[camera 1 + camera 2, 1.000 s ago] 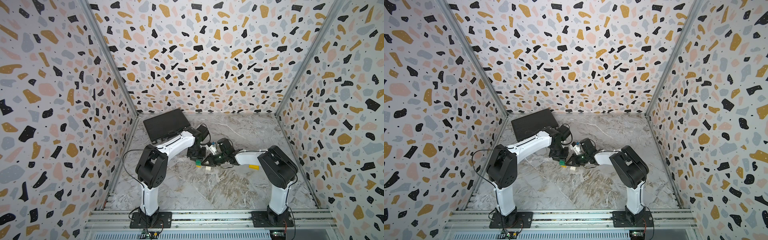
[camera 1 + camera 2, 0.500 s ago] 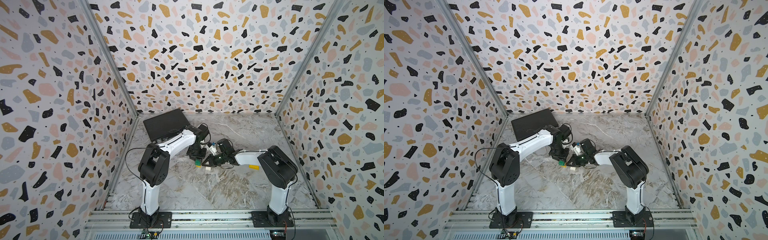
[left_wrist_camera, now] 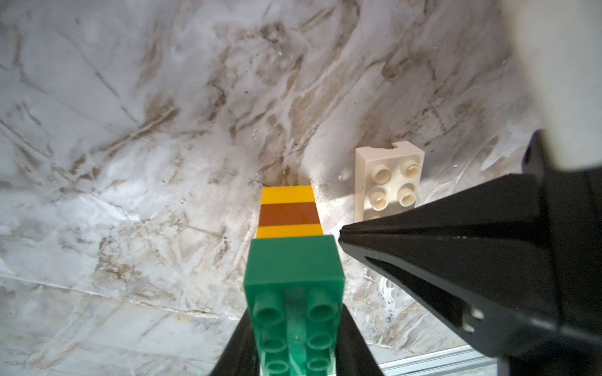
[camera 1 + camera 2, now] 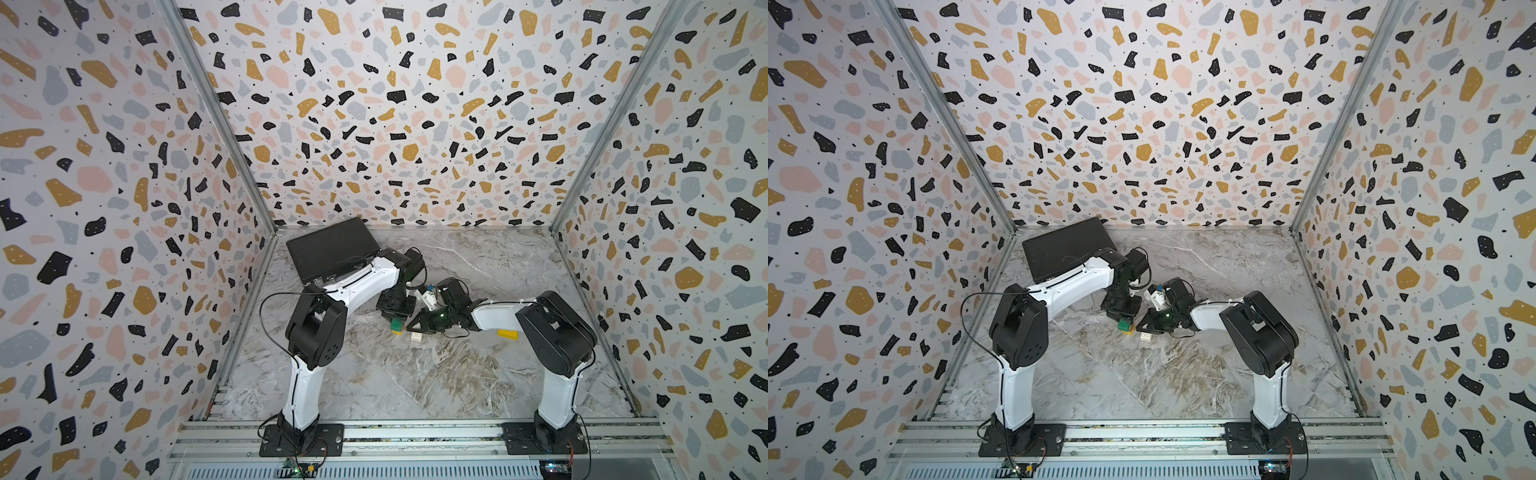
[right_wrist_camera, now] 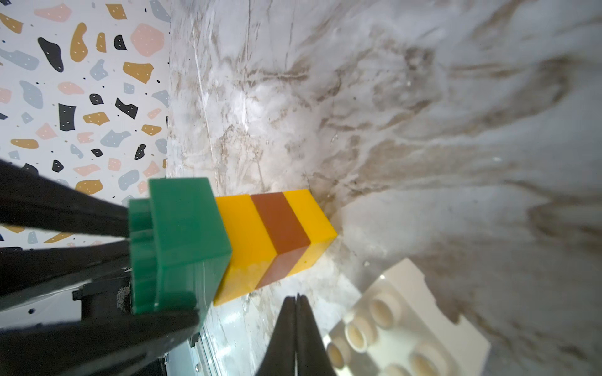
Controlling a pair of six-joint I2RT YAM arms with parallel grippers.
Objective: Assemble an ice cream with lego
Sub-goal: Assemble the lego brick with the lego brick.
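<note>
Lego stack (image 3: 291, 257) on marbled tabletop (image 3: 130, 130), terrazzo walls (image 4: 395, 104) around.

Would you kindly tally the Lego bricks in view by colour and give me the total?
1 green brick
3 yellow bricks: two squares in the stack, one lying loose
1 orange-brown brick
1 white brick
Total: 6

2 top views high at front, facing down on whole table (image 4: 415, 374), 2 wrist views close, sharing green brick (image 3: 294, 260)
</note>
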